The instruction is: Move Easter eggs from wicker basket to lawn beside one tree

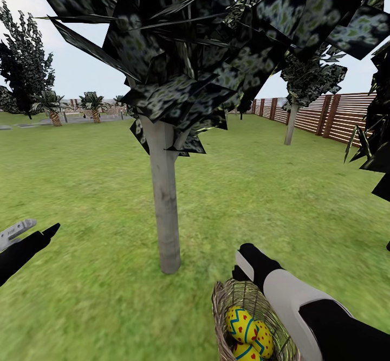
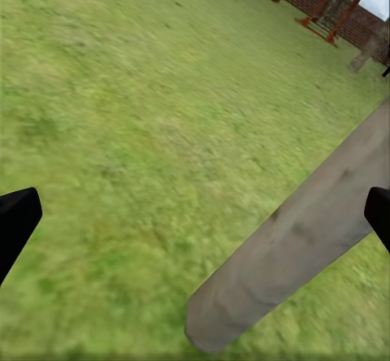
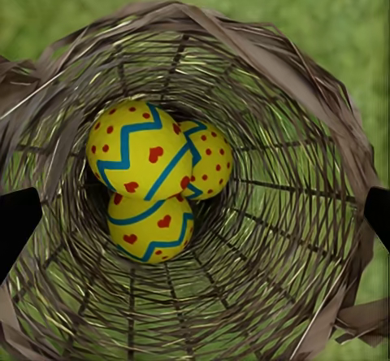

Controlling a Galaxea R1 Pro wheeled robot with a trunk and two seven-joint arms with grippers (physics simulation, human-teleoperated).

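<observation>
Easter eggs [image 3: 154,178], all three, sit deep in the wicker basket [image 3: 325,117] directly beneath the right claw [image 3: 195,215], whose fingers are spread apart over the rim. They are bright yellow with blue zigzags and red hearts.

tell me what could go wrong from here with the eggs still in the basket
The three Easter eggs sit stacked deep in the narrow wicker basket, so the right gripper, its jaws spread wide over the rim, may snag the weave or tip the basket. Lifting the top egg could roll the other two. The tree trunk stands close and could block the arm.
</observation>
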